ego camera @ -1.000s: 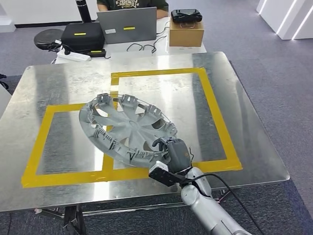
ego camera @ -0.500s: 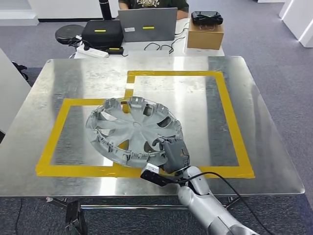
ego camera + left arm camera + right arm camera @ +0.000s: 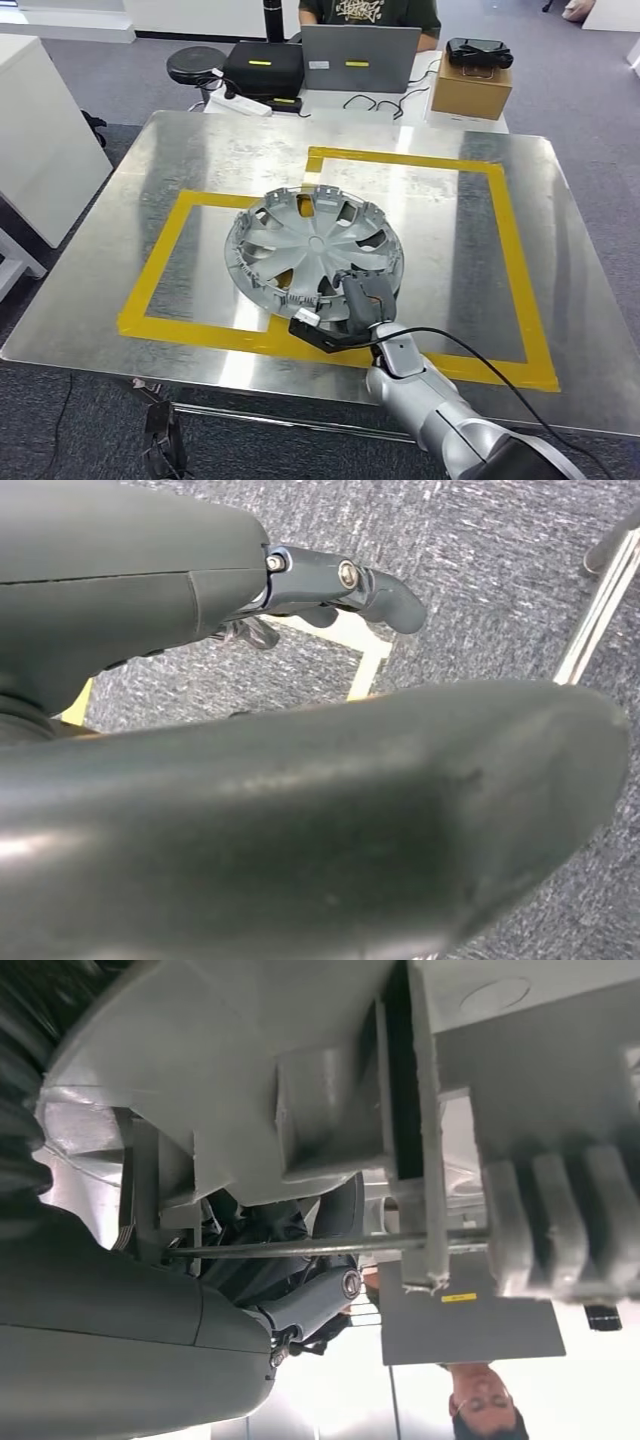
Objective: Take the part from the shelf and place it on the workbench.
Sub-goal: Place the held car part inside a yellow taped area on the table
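The part is a grey plastic wheel cover (image 3: 313, 250), inner side up, over the metal workbench (image 3: 189, 160) and across the yellow tape lines. My right hand (image 3: 364, 300) grips its near rim, fingers curled over the edge. Seen from the right wrist, the cover's ribbed rim (image 3: 423, 1110) and wire ring fill the frame, with my right hand's fingers (image 3: 317, 1300) hooked around them. My left hand (image 3: 332, 580) hangs beside the bench over grey carpet, fingers apart and holding nothing.
Yellow tape rectangles (image 3: 521, 290) mark the bench top. Behind the bench a table carries a laptop (image 3: 361, 58), a black case (image 3: 264, 68) and a cardboard box (image 3: 472, 92), with a person seated there. A white cabinet (image 3: 38, 130) stands at the left.
The whole view has shifted as the camera moved. The wheel cover has tilted down flatter toward the bench, still in my right hand.
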`<action>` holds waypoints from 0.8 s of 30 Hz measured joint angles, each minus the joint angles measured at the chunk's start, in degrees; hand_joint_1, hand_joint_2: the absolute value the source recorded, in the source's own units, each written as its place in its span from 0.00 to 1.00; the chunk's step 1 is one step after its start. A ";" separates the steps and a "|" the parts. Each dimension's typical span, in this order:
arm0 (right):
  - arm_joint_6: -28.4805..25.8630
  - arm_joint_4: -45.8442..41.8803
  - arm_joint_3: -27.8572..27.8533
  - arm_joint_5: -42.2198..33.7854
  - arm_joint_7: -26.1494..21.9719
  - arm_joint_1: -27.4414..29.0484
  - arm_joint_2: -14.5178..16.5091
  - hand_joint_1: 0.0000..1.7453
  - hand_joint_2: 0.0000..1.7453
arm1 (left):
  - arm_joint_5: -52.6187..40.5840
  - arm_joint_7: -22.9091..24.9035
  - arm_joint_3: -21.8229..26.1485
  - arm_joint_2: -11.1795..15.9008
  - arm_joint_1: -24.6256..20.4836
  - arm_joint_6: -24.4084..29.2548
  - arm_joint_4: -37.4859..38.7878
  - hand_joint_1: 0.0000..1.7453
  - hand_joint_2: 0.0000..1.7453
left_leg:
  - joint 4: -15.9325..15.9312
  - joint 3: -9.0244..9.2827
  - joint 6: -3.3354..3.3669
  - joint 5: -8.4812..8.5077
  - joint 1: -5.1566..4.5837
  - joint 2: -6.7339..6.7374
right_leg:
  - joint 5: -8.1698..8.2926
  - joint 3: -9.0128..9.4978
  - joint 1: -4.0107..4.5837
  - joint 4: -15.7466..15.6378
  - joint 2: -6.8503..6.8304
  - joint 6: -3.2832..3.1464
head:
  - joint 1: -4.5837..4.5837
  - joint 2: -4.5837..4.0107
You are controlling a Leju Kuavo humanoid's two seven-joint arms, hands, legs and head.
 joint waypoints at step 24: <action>1.03 1.20 0.27 2.65 8.69 -1.23 1.04 1.00 1.00 | 1.82 0.50 -0.92 0.36 0.17 -0.15 0.00 0.00 0.00 | -0.51 0.85 -0.73 0.23 0.02 -0.05 | 0.11 0.65 -0.04 -0.08 -0.17 -0.33 | -0.01 0.01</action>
